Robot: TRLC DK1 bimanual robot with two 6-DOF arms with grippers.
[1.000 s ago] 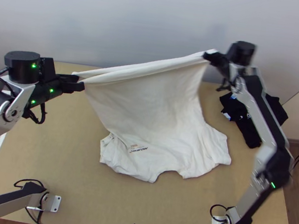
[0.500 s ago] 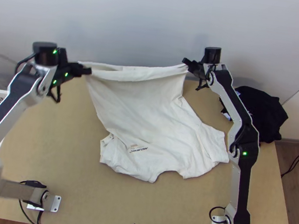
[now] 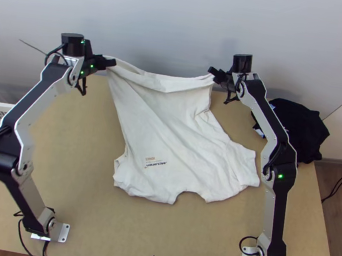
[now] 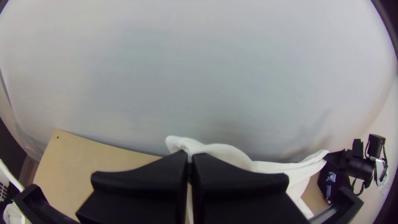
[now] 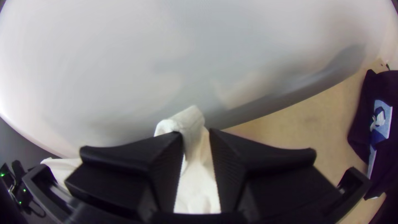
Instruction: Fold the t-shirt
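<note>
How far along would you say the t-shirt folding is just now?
Early on, it seems. The collar end of the white t-shirt already lies roughly spread on the table. In hand is its far end, held up by the left end effector and the right end effector. Probably all the folding is left, as no fold lies across the printed part.

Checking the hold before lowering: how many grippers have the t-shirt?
2. The left gripper holds the left end of the raised far edge of the white t-shirt; the right gripper holds that edge's right end.
</note>
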